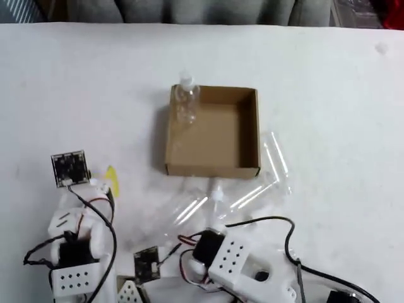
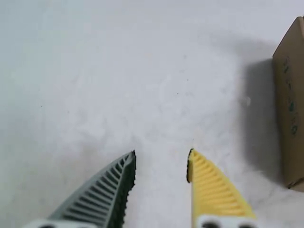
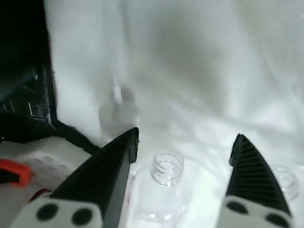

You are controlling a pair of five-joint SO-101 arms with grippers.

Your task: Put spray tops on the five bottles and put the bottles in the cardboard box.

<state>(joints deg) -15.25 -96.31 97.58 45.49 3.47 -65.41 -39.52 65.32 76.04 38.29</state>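
A capped clear bottle [image 1: 187, 98] stands upright in the far left corner of the cardboard box [image 1: 213, 168]. Three uncapped clear bottles lie on the table before and to the right of the box [image 1: 189, 209] [image 1: 248, 196] [image 1: 276, 156]. A white spray top [image 1: 218, 194] rests among them. My left gripper [image 2: 161, 156] is open over bare table, left of the box [image 2: 289, 104]; its yellow finger [image 1: 112, 178] shows from above. My right gripper [image 3: 187, 135] is open, with an open bottle neck [image 3: 166, 168] lying between its black fingers, untouched. Another bottle mouth [image 3: 281, 176] lies beside it.
The white table [image 1: 328, 82] runs wide on all sides of the box. Both arm bases and their cables [image 1: 287, 240] crowd the near edge. Grey chairs [image 1: 189, 9] stand beyond the far edge.
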